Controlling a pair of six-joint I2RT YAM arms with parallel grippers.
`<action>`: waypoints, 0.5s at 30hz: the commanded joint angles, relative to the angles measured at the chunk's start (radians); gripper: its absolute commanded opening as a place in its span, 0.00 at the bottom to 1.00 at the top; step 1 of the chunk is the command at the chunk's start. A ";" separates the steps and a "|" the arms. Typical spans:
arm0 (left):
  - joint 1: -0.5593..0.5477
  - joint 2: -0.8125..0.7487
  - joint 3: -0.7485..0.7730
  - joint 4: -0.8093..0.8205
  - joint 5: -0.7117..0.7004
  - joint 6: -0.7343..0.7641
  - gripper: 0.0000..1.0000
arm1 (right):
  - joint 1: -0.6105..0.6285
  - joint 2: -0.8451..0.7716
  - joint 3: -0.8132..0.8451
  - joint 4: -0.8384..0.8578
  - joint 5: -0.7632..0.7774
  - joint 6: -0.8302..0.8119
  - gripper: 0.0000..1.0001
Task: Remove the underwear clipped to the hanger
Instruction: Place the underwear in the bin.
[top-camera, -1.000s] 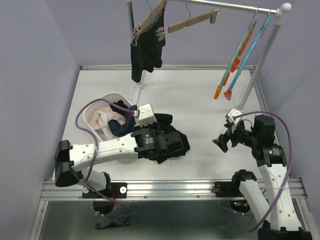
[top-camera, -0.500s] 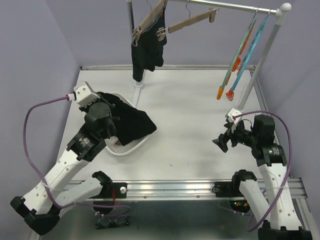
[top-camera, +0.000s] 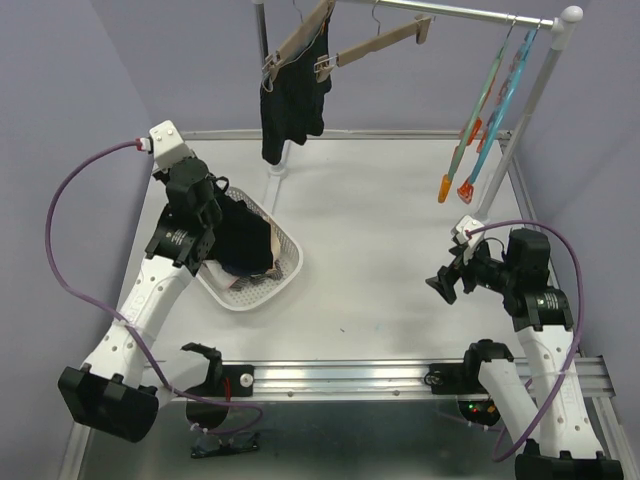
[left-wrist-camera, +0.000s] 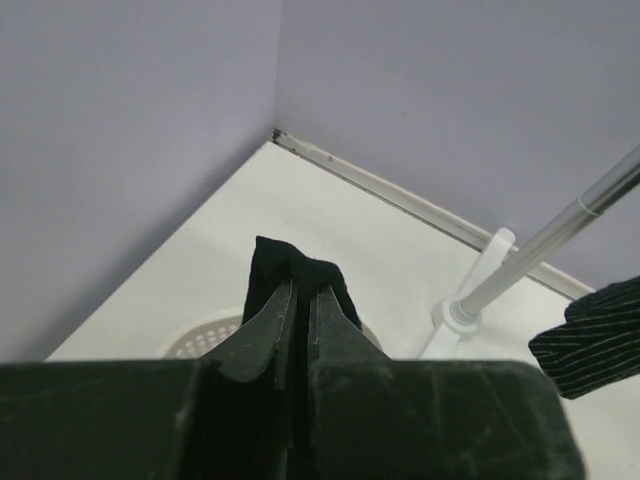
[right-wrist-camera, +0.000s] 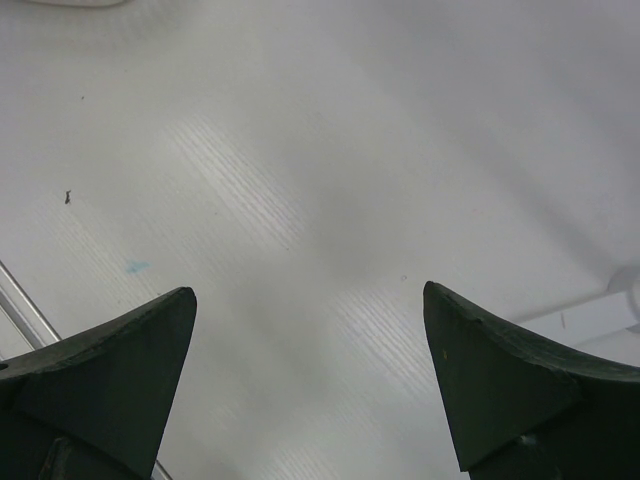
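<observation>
**A:** Entry one, the cloth. What does the overhead view list?

**B:** Two dark pieces counted. The clipped underwear (top-camera: 293, 100) hangs from the left wooden hanger (top-camera: 300, 38) at upper centre, above the table's far edge. The black underwear (top-camera: 242, 235) is draped into the white basket (top-camera: 290, 262) at centre left. Paler cloth lies beneath it, but the pieces cannot be counted.

**A:** What does the left wrist view add?

**B:** The grip. The left gripper (left-wrist-camera: 300, 290) is clenched on a fold of the black underwear. Its fingers nearly meet, and cloth peaks just past the tips. Overhead, the arm's own body hides that pinch. The clipped underwear (left-wrist-camera: 595, 335) also shows at the right edge, pinstriped here but plain dark from above.

**A:** And the right wrist view?

**B:** The right gripper (right-wrist-camera: 307, 292) is released, fingers spread wide over the table (right-wrist-camera: 300, 150). Overhead it sits at centre right, well apart from all cloth.

**A:** Remaining stock?

**B:** Arms, two. Baskets, one. Wooden hangers, two; the right wooden hanger (top-camera: 385, 38) hangs beside the left one. Both hang on one rail (top-camera: 450, 12). The coloured hangers (top-camera: 480, 110), orange and blue, are at upper right; their exact count is unclear.

**A:** Obstructions?

**B:** The rack pole (top-camera: 275, 160) rises just beyond the basket, behind the clipped underwear.
</observation>
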 joint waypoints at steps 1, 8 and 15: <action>0.027 0.050 -0.058 -0.012 0.226 -0.113 0.00 | -0.009 -0.019 -0.017 0.042 0.000 -0.008 1.00; 0.033 0.069 -0.213 -0.014 0.408 -0.301 0.05 | -0.011 -0.023 -0.017 0.042 -0.002 -0.008 1.00; 0.036 0.023 -0.326 -0.035 0.450 -0.438 0.11 | -0.011 -0.028 -0.015 0.042 -0.003 -0.010 1.00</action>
